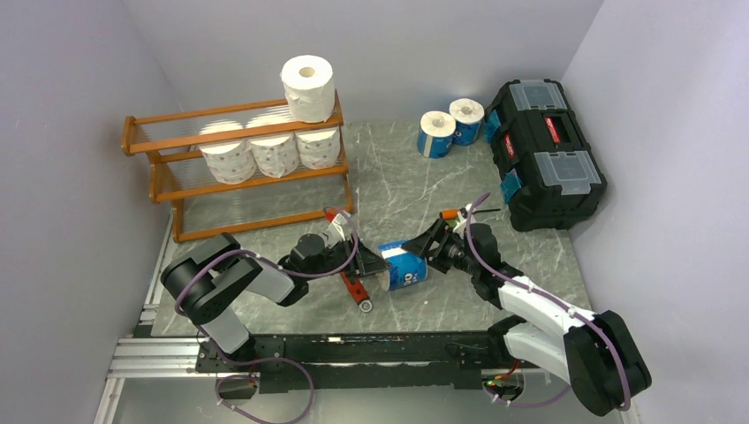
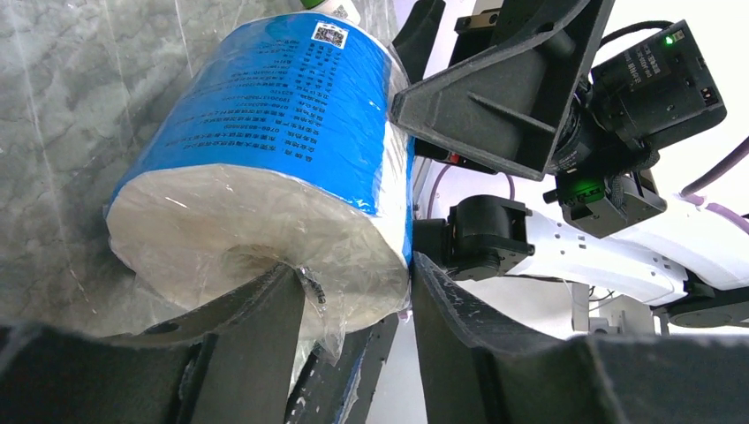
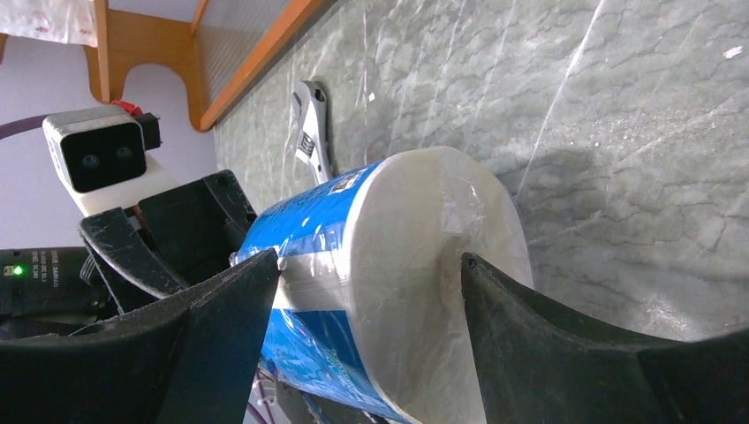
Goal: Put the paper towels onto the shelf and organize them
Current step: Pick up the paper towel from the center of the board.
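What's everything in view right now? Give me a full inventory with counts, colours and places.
table: one, grey marbled, under everything.
shelf: one, orange-brown, back left.
printed rolls: three, white with reddish print, side by side on the middle tier.
white roll: one, plain white, right end of the top tier.
toolbox: one, black with red latches, back right.
blue-wrapped rolls: two, blue, beside the toolbox.
blue roll: one, blue wrap, centre front.
wrench: one, red handle, lying beside that roll.
right gripper: black, open at one end of the blue roll.
left gripper: black, at its other end, grip unclear.
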### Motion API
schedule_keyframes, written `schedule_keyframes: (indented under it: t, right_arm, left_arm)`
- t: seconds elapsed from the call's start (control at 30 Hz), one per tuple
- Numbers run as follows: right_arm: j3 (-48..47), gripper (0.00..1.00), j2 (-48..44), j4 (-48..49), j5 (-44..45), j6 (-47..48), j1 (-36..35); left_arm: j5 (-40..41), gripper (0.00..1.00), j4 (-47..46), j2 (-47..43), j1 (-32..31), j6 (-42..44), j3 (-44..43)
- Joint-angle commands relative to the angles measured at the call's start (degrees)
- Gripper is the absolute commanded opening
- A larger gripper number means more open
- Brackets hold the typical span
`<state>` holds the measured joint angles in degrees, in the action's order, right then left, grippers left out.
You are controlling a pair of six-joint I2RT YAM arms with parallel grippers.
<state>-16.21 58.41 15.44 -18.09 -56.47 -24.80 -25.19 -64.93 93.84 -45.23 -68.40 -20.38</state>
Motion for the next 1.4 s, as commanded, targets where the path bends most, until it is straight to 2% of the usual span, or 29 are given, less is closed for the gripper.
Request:
schedule_keyframes:
  t: [0.0,0.07,0.17,0.27,0.53,0.63,0.77,0.87,1.0,1.2,1.37]
  right_arm:
    - [0.51,0.78,-0.64,3.34,-1.38,-1.29,-1.33]
    - [0.56,0.78,-0.64,3.83,-1.60,-1.59,-1.65]
    - [0.36,0.78,-0.95,3.54,-1.43,-1.55,-1.97]
    - [0.05,0.78,-1.36,2.56,-1.08,-0.91,-2.07]
    - [-1.42,0.77,-1.96,0.23,-0.14,0.61,-2.10]
    - [-2.54,0.78,-3.18,-2.19,0.89,2.06,-2.06]
    - [-6.10,0.81,-5.92,-9.41,3.69,5.90,-2.09]
    - [-9.74,0.84,-8.62,-16.54,7.48,9.23,-2.00]
    - [-14.33,0.86,-11.86,-23.18,11.98,13.01,-2.02]
    - [-17.21,0.86,-13.65,-26.15,14.72,15.43,-1.99]
    - [-17.85,0.86,-12.43,-27.16,16.71,15.89,-1.90]
  left_arm:
    - [-0.53,0.50,-1.92,-2.93,-0.35,2.00,-2.91]
    - [-0.54,0.51,-0.82,-3.38,-0.33,2.63,-3.36]
    - [-0.54,0.59,1.04,-3.76,-0.33,3.39,-4.34]
    - [-0.20,0.61,3.21,-4.25,-0.30,4.13,-4.95]
    - [0.69,0.33,7.37,-6.68,-0.25,6.46,-5.57]
    - [1.33,0.28,8.85,-8.15,-0.23,7.39,-5.35]
    - [2.94,0.27,13.36,-12.13,0.16,9.61,-5.10]
    - [5.07,0.26,22.87,-17.02,0.18,13.52,-6.67]
    - [10.72,0.25,42.34,-23.95,0.21,20.93,-12.19]
    - [23.30,0.25,71.59,-30.29,0.21,32.39,-25.49]
    - [34.23,0.26,92.41,-29.48,0.48,39.87,-37.12]
